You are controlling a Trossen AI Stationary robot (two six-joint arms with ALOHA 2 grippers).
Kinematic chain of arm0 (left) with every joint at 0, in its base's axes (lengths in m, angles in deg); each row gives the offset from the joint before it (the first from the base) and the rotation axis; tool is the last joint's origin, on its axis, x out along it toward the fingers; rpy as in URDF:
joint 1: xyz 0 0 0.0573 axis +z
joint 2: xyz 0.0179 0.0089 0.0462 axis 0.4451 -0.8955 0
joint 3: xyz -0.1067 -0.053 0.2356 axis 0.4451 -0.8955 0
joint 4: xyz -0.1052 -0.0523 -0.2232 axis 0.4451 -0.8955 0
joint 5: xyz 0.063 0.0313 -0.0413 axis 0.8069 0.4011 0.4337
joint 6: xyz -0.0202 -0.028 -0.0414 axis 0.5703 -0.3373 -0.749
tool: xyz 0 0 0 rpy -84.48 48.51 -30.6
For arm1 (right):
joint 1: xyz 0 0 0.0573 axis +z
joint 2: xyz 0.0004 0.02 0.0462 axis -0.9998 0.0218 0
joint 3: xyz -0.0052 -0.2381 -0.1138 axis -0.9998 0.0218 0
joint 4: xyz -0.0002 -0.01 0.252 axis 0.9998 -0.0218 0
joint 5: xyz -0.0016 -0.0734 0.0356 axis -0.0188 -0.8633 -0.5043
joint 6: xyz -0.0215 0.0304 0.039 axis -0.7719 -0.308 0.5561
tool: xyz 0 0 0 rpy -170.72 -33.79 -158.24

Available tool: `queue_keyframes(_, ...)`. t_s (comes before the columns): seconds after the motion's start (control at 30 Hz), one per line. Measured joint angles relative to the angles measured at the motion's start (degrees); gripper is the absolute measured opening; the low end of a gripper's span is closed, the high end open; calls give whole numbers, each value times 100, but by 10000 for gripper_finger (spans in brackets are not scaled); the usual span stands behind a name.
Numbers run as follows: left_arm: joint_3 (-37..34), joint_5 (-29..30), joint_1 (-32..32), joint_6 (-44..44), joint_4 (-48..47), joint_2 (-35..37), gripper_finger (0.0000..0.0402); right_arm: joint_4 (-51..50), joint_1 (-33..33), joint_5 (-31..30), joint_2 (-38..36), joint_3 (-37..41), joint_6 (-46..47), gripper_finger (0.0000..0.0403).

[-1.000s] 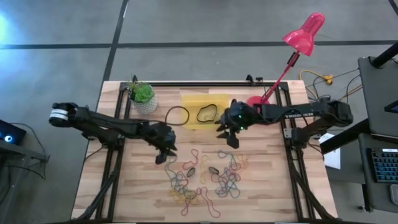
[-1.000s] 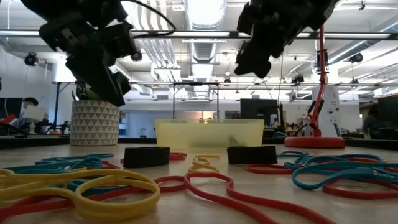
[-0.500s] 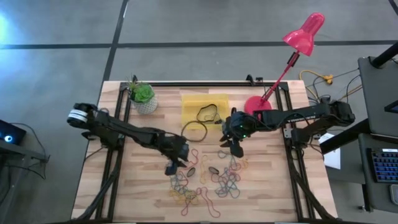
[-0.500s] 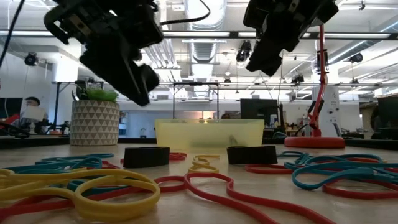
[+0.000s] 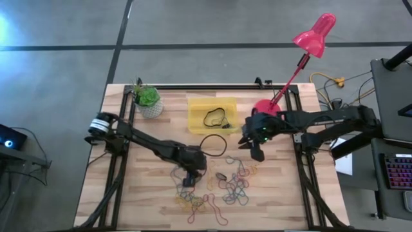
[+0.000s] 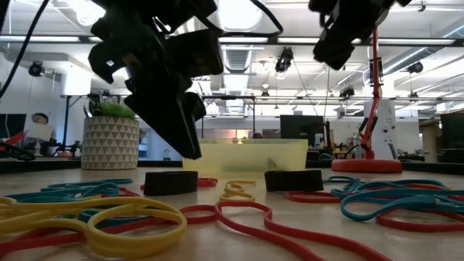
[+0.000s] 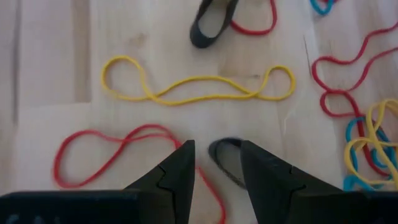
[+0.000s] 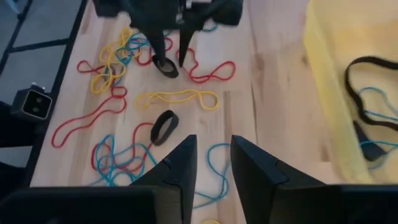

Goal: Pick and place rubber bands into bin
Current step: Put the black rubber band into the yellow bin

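Rubber bands: thin tangled loops | red, yellow, blue, black

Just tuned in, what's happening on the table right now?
The robot is clearing rubber bands off the wooden table into the yellow bin, which already holds a few. The left claw is down over the pile, open, with a black band between its fingers, not gripped yet. The right claw hangs above the table between the bin and the pile, open and empty.
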Motion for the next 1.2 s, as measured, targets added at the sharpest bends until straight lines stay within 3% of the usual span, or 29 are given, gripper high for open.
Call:
queue_keyframes(0.63, 53, 78, -39, -230, -339, -103, 114, -838, -1, -1055, -2122, 67, 115, 74)
queue_keyframes(1.2, 51, 24, -103, -411, -186, -317, 109, -1051, -2, -1315, -2381, 83, 177, 68)
